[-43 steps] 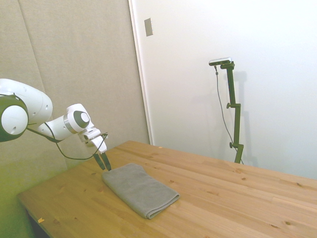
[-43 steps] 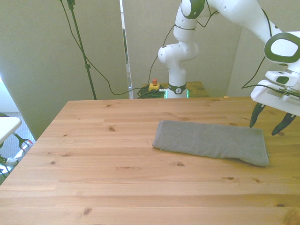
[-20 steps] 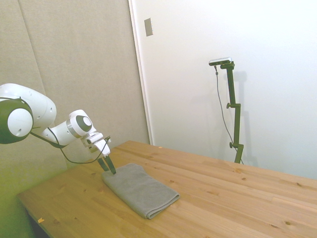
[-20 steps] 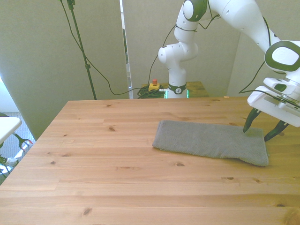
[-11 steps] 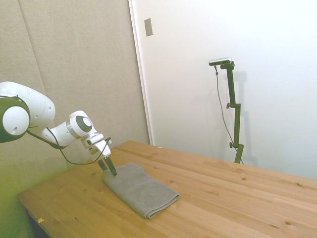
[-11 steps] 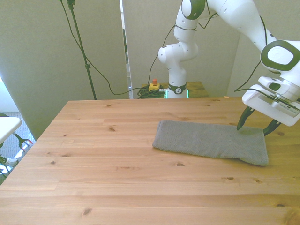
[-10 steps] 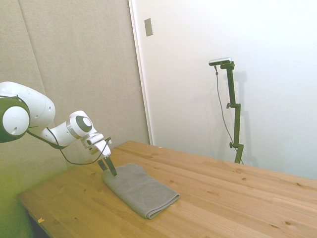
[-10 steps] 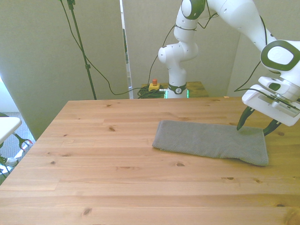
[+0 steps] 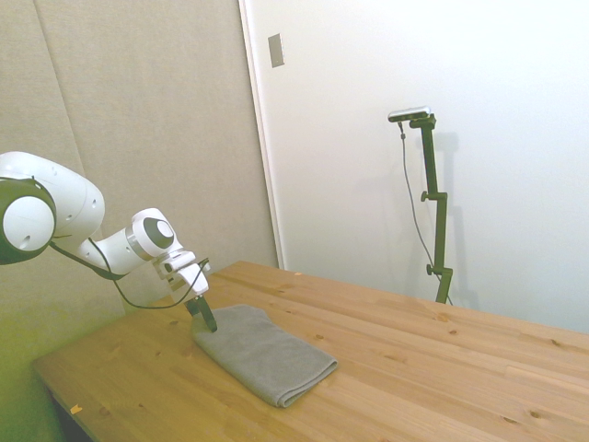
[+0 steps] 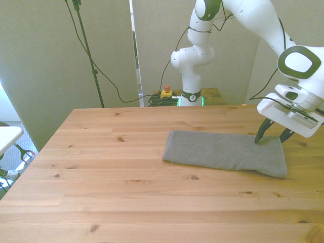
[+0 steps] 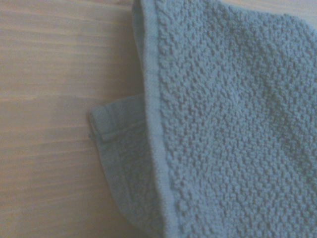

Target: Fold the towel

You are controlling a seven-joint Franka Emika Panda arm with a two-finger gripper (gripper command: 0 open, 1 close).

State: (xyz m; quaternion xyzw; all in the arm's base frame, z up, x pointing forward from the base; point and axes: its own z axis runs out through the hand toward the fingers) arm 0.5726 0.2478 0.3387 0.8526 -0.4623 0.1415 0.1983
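Here the towel (image 10: pixel 225 153) lies flat on the wooden table (image 10: pixel 126 192) as a long grey folded strip, toward the front view's right, its length running roughly across that view and slanting slightly nearer the camera at the right end. Its surface is plain, with a nubbly woven texture that the wrist view (image 11: pixel 233 129) shows closely: a raised pebbled weave, a smoother hemmed border along the edge, and a corner of a lower layer poking out from beneath the top one onto bare wood. In the side view the towel (image 9: pixel 262 354) looks thick, with a rounded folded end facing the camera and stacked layers visible there. The gripper (image 10: pixel 272 135) is down at the towel's end on the front view's right, its dark fingers (image 10: pixel 260 133) spread apart, one tip resting on the cloth near the far edge and the other just off the corner. In the side view the gripper (image 9: pixel 202 315) meets the towel's end nearest the arm.
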